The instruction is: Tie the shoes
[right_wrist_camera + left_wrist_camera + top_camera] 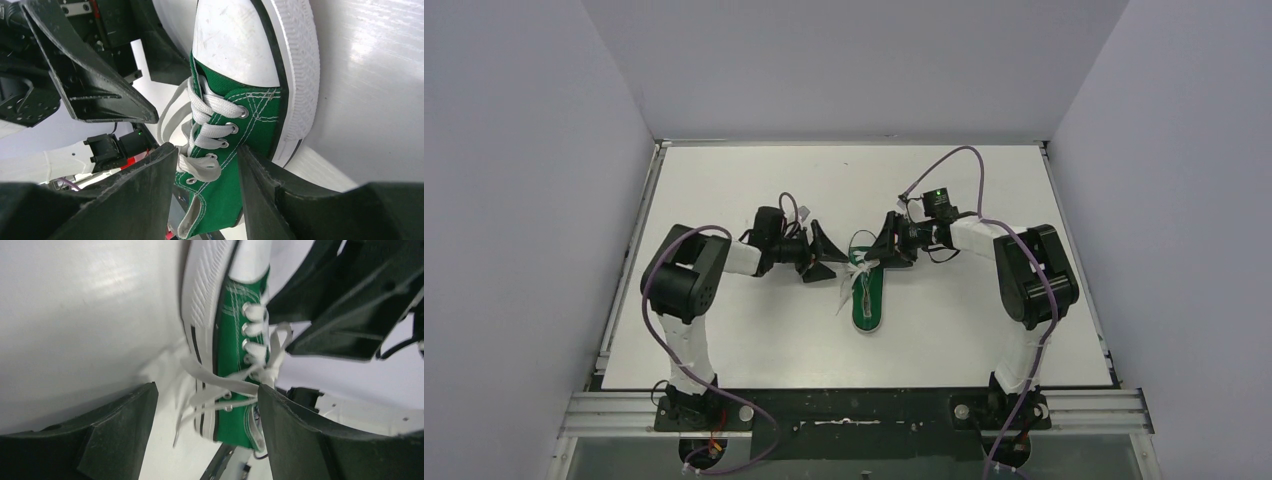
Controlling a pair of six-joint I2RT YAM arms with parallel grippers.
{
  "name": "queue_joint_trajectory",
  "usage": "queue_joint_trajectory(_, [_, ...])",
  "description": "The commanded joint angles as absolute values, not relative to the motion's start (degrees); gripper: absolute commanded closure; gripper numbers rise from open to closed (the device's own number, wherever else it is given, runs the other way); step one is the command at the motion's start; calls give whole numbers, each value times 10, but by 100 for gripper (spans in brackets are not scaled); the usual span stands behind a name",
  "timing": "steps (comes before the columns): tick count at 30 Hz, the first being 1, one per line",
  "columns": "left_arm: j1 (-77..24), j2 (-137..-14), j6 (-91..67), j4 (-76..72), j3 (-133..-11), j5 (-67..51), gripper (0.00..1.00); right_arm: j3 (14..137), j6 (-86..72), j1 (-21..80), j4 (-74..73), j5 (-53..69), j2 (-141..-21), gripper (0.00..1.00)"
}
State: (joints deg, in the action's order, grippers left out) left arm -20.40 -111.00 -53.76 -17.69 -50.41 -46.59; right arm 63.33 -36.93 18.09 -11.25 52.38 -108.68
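Observation:
The shoe [868, 298] is a small green canvas sneaker lying mid-table, toe toward the back. Its white laces [856, 268] spread out to the left. My left gripper [828, 256] hovers just left of the laces, open. In the left wrist view the laced side of the shoe [234, 355] and loose lace strands [220, 382] show between the wide-apart fingers [115, 435], and nothing is clamped. My right gripper [881, 247] is at the shoe's top from the right. In the right wrist view its fingers [260, 190] straddle the shoe's eyelet side [235, 165], with a gap on the inner side.
The white table [724, 330] is boxed in by pale walls on three sides. A metal rail [604, 412] and both arm bases run along the near edge. Purple cables [954, 160] loop over each arm. The two grippers face each other a hand's width apart.

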Motion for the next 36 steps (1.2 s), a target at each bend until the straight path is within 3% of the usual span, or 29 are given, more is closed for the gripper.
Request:
queue_joint_trajectory(1, [-203,-1161,-658,-371,-521,-477,29,631,-375,184,-83,533,-1078,53])
queue_joint_trajectory(7, [-205,-1188,-711,-466,-505,-484,30,628,-383,185,-73,533,-1079,54])
queue_joint_trajectory(11, [-209,-1186,-724,-494,-488,-487,37,623,-394,185,-63,537,-1074,57])
queue_joint_trajectory(16, [-208,-1186,-726,-496,-488,-491,59,614,-402,184,-61,535,-1055,62])
queue_joint_trajectory(24, [-205,-1174,-736,-507,-479,-486,92,606,-408,172,-66,517,-1027,88])
queue_joint_trajectory(25, [-204,-1168,-728,-498,-475,-485,100,605,-406,170,-67,515,-1024,90])
queue_joint_trajectory(27, [-202,-1157,-715,-481,-465,-486,100,604,-402,165,-73,512,-1021,100])
queue_joint_trajectory(36, [-201,-1094,-624,-357,-422,-464,100,612,-348,158,-138,437,-1016,100])
